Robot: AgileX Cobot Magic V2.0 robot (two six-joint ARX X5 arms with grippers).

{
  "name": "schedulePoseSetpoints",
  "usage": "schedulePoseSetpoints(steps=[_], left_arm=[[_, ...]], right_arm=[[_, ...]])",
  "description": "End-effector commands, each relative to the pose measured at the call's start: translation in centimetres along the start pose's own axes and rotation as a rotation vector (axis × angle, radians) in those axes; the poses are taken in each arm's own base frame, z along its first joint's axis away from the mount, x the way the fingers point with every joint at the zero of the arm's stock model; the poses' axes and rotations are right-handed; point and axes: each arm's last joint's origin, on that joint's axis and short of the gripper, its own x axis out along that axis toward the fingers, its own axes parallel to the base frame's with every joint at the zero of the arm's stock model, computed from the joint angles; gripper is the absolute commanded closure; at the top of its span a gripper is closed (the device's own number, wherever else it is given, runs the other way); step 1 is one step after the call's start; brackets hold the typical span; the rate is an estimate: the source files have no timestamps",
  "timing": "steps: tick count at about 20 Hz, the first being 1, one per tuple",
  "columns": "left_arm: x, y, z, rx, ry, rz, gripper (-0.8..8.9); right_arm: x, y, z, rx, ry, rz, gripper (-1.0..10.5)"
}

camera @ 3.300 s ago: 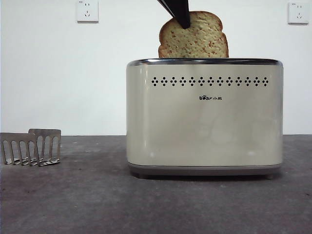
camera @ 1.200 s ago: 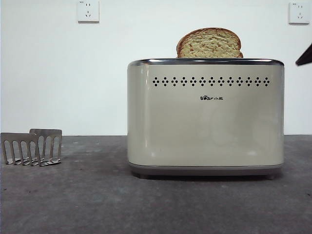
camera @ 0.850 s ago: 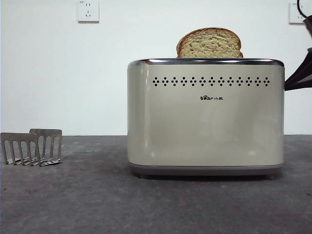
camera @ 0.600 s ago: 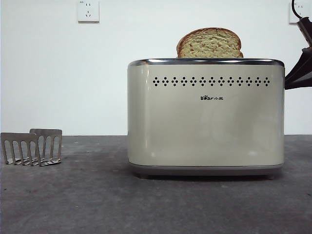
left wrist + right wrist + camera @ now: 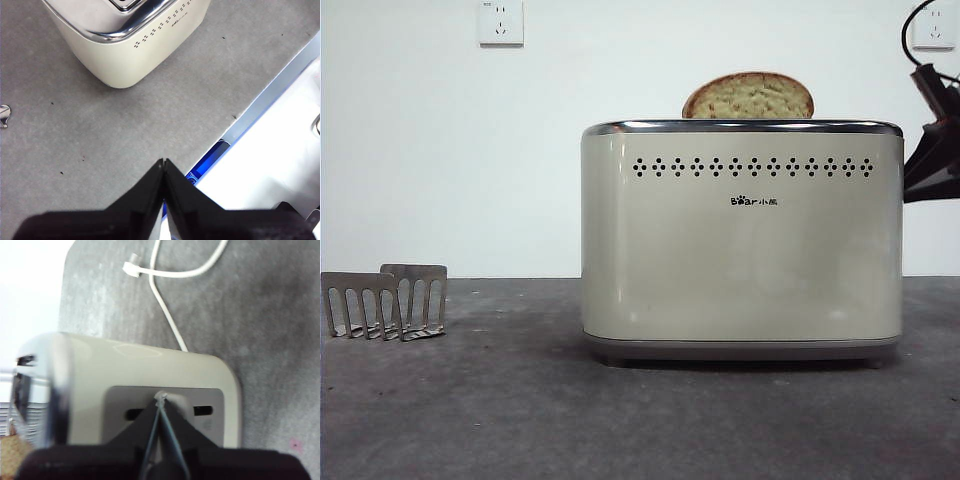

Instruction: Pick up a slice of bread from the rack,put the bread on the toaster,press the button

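Note:
The slice of bread (image 5: 748, 97) stands in the slot of the cream toaster (image 5: 740, 250), with only its rounded top above the chrome rim. My right gripper (image 5: 920, 175) is shut at the toaster's right end. In the right wrist view its tips (image 5: 161, 398) touch the lever on the grey end panel of the toaster (image 5: 150, 370). My left gripper (image 5: 163, 163) is shut and empty, held above the table's front edge, away from the toaster (image 5: 135, 45). The grey rack (image 5: 385, 300) stands empty at the far left.
A white power cord (image 5: 165, 300) lies on the grey table behind the toaster's end. Two wall sockets (image 5: 500, 22) are on the white wall. A white and blue surface (image 5: 270, 150) lies beyond the table's edge under the left gripper.
The gripper that held the bread let go and left. The right gripper came in at the toaster's right end and moved down. The bread has sunk lower into the slot.

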Motion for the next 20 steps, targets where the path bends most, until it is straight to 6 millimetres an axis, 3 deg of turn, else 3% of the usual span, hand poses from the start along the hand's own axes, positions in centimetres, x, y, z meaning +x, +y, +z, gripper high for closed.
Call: schedulePoseSetpoints(steps=[1,6,20], left_arm=[[0.0,0.0,-0.1,-0.009,-0.001,0.001,8.22],[0.0,0.0,-0.1,-0.009,-0.002,0.002,8.22],[0.0,0.0,-0.1,-0.007,-0.001,0.001,8.22]], right_arm=[[0.8,-0.9,-0.3,0.038,0.028,-0.048,9.5],[1.0,-1.3,-0.6,0.069,0.051,-0.076,9.5],[3.3,-5.2,-2.1,0.194,0.184,-0.156,9.5]])
